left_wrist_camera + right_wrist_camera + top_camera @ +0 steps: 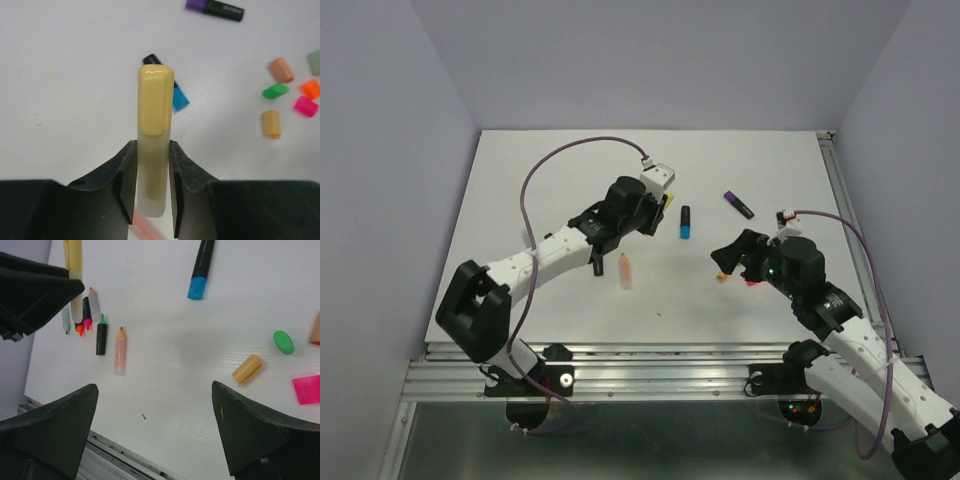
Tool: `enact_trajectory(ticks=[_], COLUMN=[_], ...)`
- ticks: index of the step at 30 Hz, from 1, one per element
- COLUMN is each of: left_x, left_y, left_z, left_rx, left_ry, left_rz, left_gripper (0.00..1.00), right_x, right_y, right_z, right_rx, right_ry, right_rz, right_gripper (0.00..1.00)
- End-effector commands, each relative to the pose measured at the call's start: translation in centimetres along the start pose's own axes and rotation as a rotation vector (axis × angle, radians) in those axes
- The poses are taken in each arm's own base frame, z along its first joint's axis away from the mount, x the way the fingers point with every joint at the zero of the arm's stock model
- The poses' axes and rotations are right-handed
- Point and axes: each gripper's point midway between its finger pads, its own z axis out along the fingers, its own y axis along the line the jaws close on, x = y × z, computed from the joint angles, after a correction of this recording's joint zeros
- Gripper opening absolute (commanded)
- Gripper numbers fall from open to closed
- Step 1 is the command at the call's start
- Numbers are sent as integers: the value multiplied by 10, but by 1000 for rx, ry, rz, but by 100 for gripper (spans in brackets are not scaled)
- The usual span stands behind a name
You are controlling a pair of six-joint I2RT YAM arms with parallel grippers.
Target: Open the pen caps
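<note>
My left gripper (152, 145) is shut on a pastel yellow marker's barrel (152, 190), its yellow cap (156, 100) still on and pointing away. It hangs above the table middle (660, 212). My right gripper (155, 390) is open and empty, well above the table's right side (728, 255). Loose caps lie near it: pastel orange (247, 369), green (283, 341), pink (306, 389); salmon (281, 70) and orange (311, 88) show in the left wrist view. A black marker with a blue cap (686, 222) and one with a purple cap (738, 204) lie capped.
Uncapped barrels lie left of centre: a peach one (120, 351), a black one with a green tip (101, 335) and several more behind my left gripper. The table's metal front rail (660, 355) runs along the near edge.
</note>
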Motion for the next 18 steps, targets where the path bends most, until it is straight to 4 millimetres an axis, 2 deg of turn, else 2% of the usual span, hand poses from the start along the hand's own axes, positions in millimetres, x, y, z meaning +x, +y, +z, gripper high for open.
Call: enact_trajectory(ticks=[1, 2, 3, 4, 5, 8, 9, 14, 18], left_x=[-15, -18, -11, -9, 3, 11, 19, 37, 46], left_y=[-36, -45, -52, -55, -57, -65, -67, -70, -82], left_z=[-34, -41, -52, -57, -60, -75, -80, -82, -81], left_rx=[46, 70, 67, 70, 69, 79, 85, 88, 104], left_ry=[-187, -221, -236, -251, -246, -261, -257, -247, -228], left_rz=[-132, -180, -206, -243, -296, -341, -343, -340, -344], left_gripper=[0, 0, 0, 0, 0, 0, 0, 0, 0], right_x=[-12, -10, -12, -11, -12, -10, -10, -10, -11], right_y=[30, 34, 44, 48, 54, 64, 67, 81, 85], right_z=[-7, -8, -11, -12, -13, -15, -13, -2, 13], right_rx=[-167, -194, -245, -268, -301, -350, -361, -417, -405], right_ry=[-51, -48, -50, -44, -45, -22, -13, 15, 51], right_rz=[-8, -11, -16, -15, -17, -25, -29, 23, 19], right_gripper=[100, 100, 100, 100, 100, 100, 100, 100, 100])
